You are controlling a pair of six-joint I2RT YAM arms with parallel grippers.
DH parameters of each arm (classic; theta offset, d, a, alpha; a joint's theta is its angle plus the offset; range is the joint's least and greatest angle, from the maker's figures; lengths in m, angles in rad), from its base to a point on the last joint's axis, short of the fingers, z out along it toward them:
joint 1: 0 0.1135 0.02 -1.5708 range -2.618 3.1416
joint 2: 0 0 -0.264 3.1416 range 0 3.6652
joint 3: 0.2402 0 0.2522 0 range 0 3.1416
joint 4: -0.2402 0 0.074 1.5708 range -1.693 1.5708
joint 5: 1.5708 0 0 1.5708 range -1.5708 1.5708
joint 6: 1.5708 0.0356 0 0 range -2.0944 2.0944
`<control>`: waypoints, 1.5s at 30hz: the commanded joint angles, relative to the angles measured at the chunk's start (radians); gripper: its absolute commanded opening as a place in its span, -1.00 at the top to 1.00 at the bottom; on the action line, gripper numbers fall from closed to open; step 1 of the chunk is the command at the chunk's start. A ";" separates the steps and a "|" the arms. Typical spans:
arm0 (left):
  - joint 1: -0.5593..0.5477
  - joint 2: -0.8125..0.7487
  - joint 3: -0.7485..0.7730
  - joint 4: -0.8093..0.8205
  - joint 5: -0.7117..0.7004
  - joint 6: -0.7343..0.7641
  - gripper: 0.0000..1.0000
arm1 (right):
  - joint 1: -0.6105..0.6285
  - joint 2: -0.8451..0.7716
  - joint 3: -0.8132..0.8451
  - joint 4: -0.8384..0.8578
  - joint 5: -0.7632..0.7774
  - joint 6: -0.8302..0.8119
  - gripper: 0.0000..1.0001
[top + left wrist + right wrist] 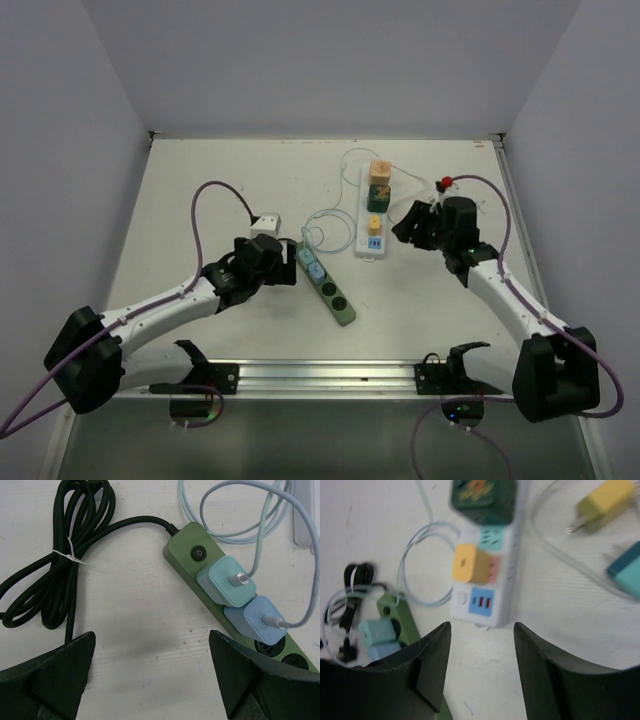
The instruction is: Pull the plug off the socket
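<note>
A green power strip lies mid-table with a mint charger plug and a blue charger plug seated in it, pale cables running off both. My left gripper is open just left of the strip; in the left wrist view bare table lies between its fingers. A white power strip further back holds an orange-yellow plug and a dark green cube adapter. My right gripper is open and empty, just right of the white strip's near end.
The green strip's black cord is bundled in a coil left of it. A white wrist camera sits behind my left gripper. A loose yellow plug and a teal one lie right of the white strip. Walls enclose the table.
</note>
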 commanded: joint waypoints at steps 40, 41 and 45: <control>0.153 0.173 0.044 0.346 0.270 0.093 -0.64 | 0.872 0.429 0.097 0.344 0.530 -0.237 0.59; 0.154 0.173 0.039 0.355 0.277 0.093 -0.61 | 0.872 0.423 0.094 0.347 0.521 -0.242 0.76; 0.154 0.165 0.013 0.392 0.323 0.085 -0.47 | 0.872 0.380 0.069 0.346 0.452 -0.280 0.96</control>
